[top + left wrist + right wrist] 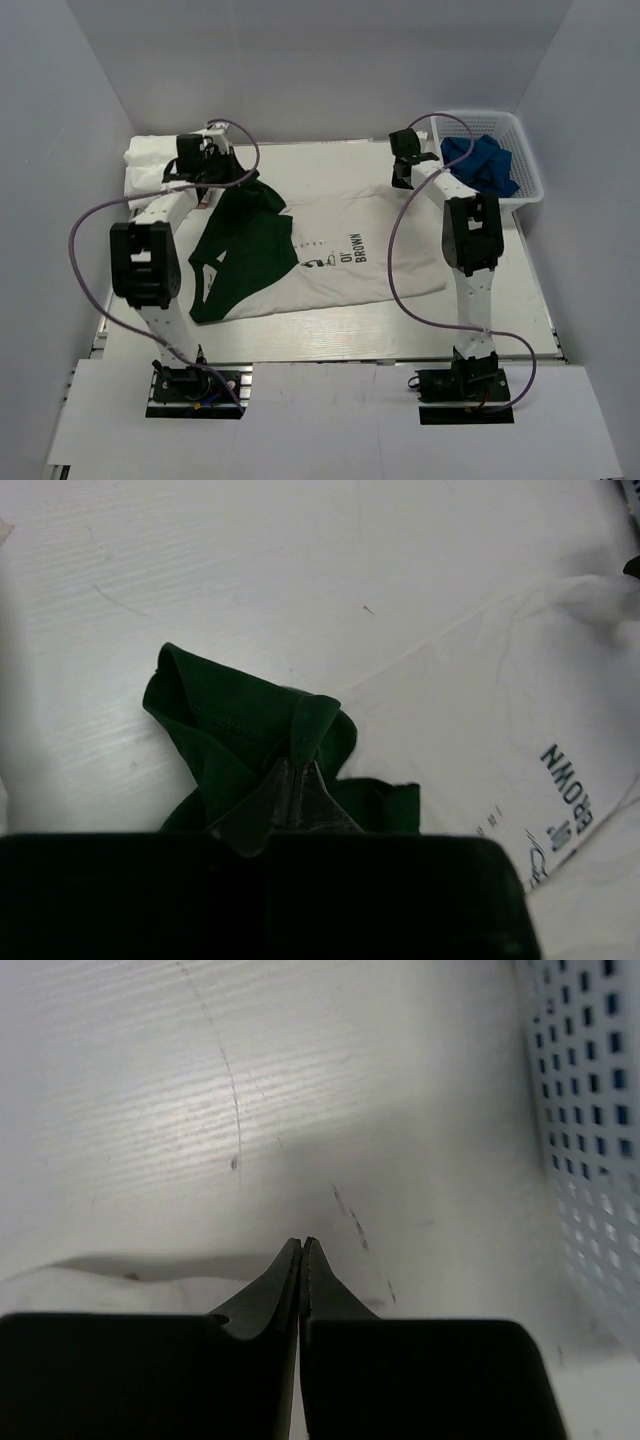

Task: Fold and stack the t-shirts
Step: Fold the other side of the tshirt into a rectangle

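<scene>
white walls close in a pale table, and the tee lies spread across its middle, white body flat, print showing, one dark green sleeve folded over its left part.

the left claw sits over the far left of the tee, its jaws pressed together on a bunch of the green cloth. that cloth is crumpled and drawn up off the table, with the pinch at the top of the fold.

the right claw is at the far right corner of the tee, low over the table. its two fingers meet tip to tip with no gap between them. a white cloth edge runs up to the fingers from the left in the wrist view, but whether any of it is caught between them cannot be told.

folded tees lie in the far left corner, just beside the left claw. a white basket stands in the far right corner, near the right claw, with blue cloth inside.
</scene>
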Action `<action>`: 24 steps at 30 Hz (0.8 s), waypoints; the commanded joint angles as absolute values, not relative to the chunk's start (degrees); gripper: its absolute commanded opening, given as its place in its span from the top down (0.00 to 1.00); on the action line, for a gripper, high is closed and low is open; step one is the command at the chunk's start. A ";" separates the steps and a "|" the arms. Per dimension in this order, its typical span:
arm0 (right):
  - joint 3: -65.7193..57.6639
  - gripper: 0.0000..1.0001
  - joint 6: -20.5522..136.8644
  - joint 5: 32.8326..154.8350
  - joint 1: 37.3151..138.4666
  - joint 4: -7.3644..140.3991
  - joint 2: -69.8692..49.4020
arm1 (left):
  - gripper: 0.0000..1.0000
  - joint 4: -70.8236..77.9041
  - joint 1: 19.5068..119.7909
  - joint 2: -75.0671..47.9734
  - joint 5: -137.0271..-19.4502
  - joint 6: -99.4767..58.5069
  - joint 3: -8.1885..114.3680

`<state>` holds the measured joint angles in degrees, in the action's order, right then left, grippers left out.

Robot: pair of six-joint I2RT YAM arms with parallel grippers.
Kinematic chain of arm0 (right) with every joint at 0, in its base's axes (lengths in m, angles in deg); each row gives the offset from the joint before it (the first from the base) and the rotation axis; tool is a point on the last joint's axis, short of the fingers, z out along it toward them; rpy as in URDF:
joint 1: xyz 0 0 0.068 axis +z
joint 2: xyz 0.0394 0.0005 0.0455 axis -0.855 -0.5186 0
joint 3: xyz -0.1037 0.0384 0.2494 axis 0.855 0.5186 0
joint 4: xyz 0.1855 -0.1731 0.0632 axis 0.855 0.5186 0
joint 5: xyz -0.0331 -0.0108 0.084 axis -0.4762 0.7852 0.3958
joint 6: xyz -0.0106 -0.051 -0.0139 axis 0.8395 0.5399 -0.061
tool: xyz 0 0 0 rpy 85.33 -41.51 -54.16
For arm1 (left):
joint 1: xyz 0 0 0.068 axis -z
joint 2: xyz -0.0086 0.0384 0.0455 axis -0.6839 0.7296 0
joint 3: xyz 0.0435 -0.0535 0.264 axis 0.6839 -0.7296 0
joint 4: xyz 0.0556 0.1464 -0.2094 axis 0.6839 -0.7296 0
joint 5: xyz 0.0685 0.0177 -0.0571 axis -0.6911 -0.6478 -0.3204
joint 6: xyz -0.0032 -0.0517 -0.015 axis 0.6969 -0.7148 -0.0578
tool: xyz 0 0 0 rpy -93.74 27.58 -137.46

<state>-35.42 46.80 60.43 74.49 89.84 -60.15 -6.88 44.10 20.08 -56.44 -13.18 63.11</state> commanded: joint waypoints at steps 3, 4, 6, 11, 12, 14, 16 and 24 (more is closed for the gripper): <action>-23.68 1.00 47.92 59.04 75.02 82.54 -45.62 | 1.00 -1.73 45.00 5.02 -56.97 -15.85 50.98; -22.27 1.00 48.01 59.12 75.02 81.92 -44.39 | 1.00 -1.12 45.00 3.44 -56.97 -17.68 49.66; -16.93 1.00 47.83 59.03 75.02 79.91 -39.74 | 1.00 1.24 45.00 -1.64 -57.76 -19.36 44.75; -8.65 1.00 47.83 59.39 75.11 77.79 -32.43 | 1.00 3.02 45.00 -11.42 -60.92 -22.18 33.33; -7.68 1.00 47.92 59.65 75.02 77.61 -31.82 | 1.00 2.41 45.00 -12.91 -61.62 -22.70 32.09; -3.55 1.00 47.66 59.82 75.03 76.38 -28.57 | 1.00 1.17 45.00 -17.82 -63.99 -23.49 28.41; 0.12 1.00 46.87 59.39 75.20 75.59 -25.41 | 1.00 0.47 45.00 -21.61 -65.83 -25.42 25.67; 10.16 1.00 44.76 56.84 74.67 74.36 -15.91 | 1.00 -2.86 45.00 -39.98 -76.64 -35.43 12.92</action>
